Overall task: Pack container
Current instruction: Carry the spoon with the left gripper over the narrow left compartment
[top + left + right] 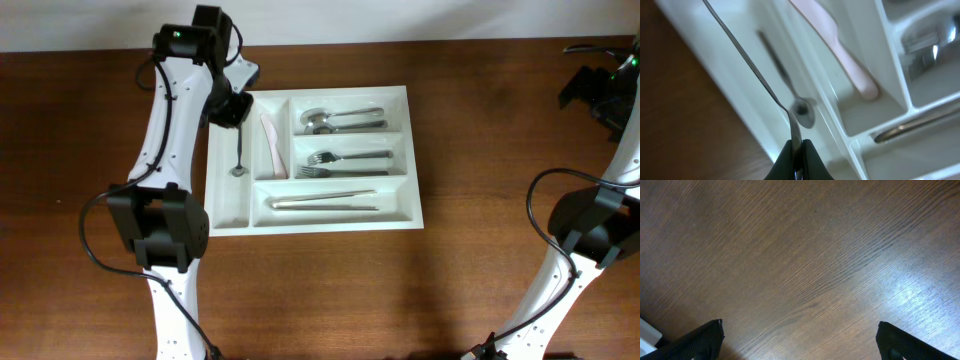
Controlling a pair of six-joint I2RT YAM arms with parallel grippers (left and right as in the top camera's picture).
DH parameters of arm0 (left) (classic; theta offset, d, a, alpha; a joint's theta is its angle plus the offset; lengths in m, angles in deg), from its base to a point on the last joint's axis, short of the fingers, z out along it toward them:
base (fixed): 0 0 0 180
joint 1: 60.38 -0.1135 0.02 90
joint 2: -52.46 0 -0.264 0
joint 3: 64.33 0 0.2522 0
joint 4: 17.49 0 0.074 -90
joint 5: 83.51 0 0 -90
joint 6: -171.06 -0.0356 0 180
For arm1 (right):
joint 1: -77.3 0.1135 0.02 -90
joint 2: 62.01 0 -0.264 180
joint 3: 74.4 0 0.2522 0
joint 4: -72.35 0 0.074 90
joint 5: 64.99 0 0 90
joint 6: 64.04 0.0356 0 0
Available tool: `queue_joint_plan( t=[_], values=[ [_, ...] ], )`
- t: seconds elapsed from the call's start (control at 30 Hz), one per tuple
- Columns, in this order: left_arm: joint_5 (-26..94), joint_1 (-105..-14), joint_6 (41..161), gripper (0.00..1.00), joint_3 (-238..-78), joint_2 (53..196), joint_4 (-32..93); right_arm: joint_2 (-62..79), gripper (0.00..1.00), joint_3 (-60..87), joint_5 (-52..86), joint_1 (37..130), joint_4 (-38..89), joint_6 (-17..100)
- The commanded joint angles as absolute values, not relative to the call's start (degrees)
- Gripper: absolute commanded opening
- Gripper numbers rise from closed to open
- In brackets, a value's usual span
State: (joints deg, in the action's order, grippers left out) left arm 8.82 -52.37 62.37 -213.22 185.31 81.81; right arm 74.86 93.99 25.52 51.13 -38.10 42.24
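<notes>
The container (330,226) is a large white cutlery tray at the table's middle. My left gripper (236,118) hangs over its leftmost long compartment and is shut on the handle of a thin metal spoon (238,150). Another spoon's small bowl end rests low in that compartment. In the left wrist view my jaws (797,157) pinch the held spoon's stem (750,65) over the tray floor (747,95). My right gripper (600,88) is open and empty over bare wood at the far right, and it also shows in the right wrist view (800,340).
A pink utensil (270,140) lies in the second narrow compartment and also shows in the left wrist view (840,55). Spoons (340,120), forks (345,163) and long metal pieces (325,202) fill the three wide compartments. Dark wooden table (480,280) surrounds the tray.
</notes>
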Motion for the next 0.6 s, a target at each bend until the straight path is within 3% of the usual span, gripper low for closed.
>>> queue_joint_plan(
  t=[0.0,0.57],
  values=[
    [11.9,-52.7,58.0,0.02,-207.3,185.6,80.8,73.2,0.99,94.8,25.5,51.4,-38.1,42.0],
    [11.6,-52.7,57.3,0.02,-197.3,185.6,78.7,73.2,0.99,94.8,25.4,51.4,-38.1,42.0]
  ],
)
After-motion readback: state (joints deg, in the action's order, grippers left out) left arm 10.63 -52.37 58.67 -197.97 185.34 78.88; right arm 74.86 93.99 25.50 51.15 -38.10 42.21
